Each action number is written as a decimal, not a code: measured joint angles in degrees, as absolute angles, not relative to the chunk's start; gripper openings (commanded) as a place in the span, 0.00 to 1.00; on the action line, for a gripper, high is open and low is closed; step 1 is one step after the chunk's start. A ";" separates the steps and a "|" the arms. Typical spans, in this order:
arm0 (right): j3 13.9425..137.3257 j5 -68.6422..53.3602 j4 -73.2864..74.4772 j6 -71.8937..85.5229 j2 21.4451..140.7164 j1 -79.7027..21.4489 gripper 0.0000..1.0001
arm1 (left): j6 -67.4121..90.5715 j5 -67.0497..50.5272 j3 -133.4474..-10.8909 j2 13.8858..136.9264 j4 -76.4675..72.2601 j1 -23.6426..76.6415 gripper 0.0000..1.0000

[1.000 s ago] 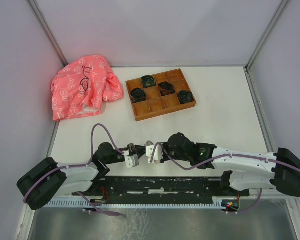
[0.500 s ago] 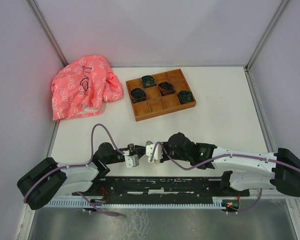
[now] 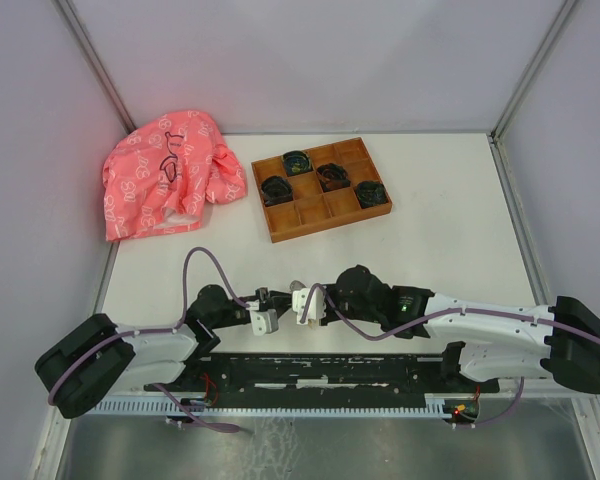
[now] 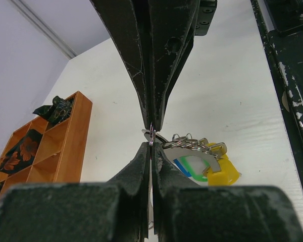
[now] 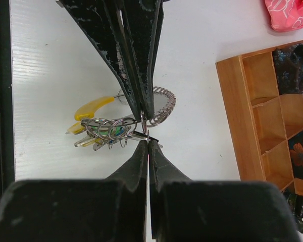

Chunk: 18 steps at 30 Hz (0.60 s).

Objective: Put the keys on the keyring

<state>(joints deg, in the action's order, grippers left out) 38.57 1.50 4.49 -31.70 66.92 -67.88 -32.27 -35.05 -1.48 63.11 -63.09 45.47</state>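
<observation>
Both grippers meet tip to tip low over the table's near middle. My left gripper point(image 4: 151, 143) is shut on a thin wire loop of the keyring point(image 4: 192, 146). From the opposite side, my right gripper point(image 5: 147, 141) is shut on the same small loop. The keyring point(image 5: 108, 128) is a bunch of grey rings with a green tag point(image 4: 204, 169) and a yellow tag point(image 4: 223, 171); most of it hangs above the table. A blue piece point(image 4: 180, 165) shows beside the green tag, and silver key blades point(image 5: 86, 142) stick out. I cannot tell the keys' heads apart. In the top view the bunch point(image 3: 295, 286) is tiny.
A wooden tray point(image 3: 280, 222) of compartments with dark coiled bundles point(image 3: 277, 187) stands at the back middle. A pink cloth point(image 3: 165, 180) lies at the back left. The black base rail point(image 3: 320, 375) runs along the near edge, close behind both wrists.
</observation>
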 measured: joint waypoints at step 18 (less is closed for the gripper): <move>39.00 1.48 5.17 -31.11 66.61 -67.90 0.01 | -32.23 -34.65 -1.48 63.29 -62.94 45.47 0.03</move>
<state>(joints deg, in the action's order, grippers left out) 39.00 1.48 5.17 -31.11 66.61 -67.90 -32.23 -34.65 -1.48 63.29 -62.94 45.47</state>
